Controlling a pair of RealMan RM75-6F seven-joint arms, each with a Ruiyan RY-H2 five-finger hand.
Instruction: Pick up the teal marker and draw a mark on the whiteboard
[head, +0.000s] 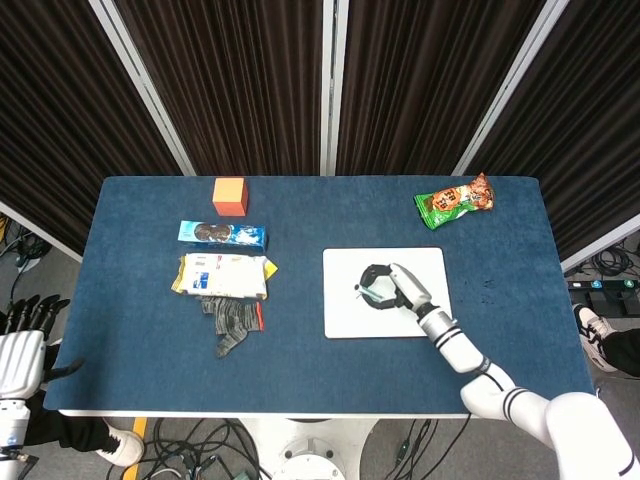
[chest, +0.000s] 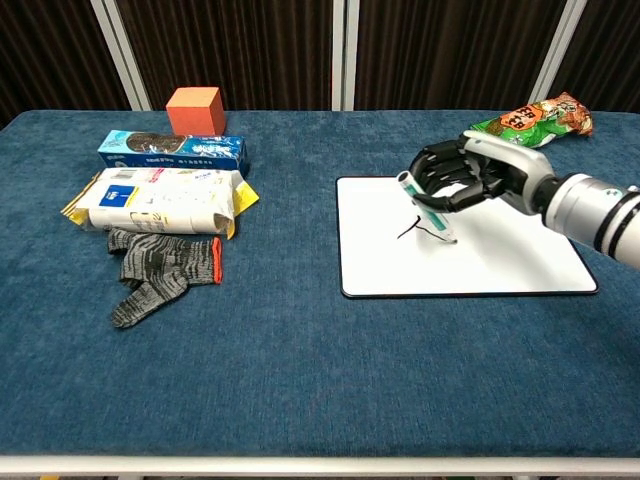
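Right of centre in the chest view, the right hand (chest: 470, 180) curls its fingers around the teal marker (chest: 428, 210), which tilts with its tip on the whiteboard (chest: 520, 265), next to a short dark stroke (chest: 408, 230) on the board's left part. At the lower left edge of the head view the left hand (head: 22, 345) hangs off the table (head: 330, 380), fingers spread and holding nothing. In the left half lie an orange cube (chest: 194, 109), a blue cookie box (chest: 175, 150), a white-and-yellow snack pack (chest: 165, 200) and a grey glove (chest: 160, 265); a green snack bag (chest: 530, 115) sits upper right.
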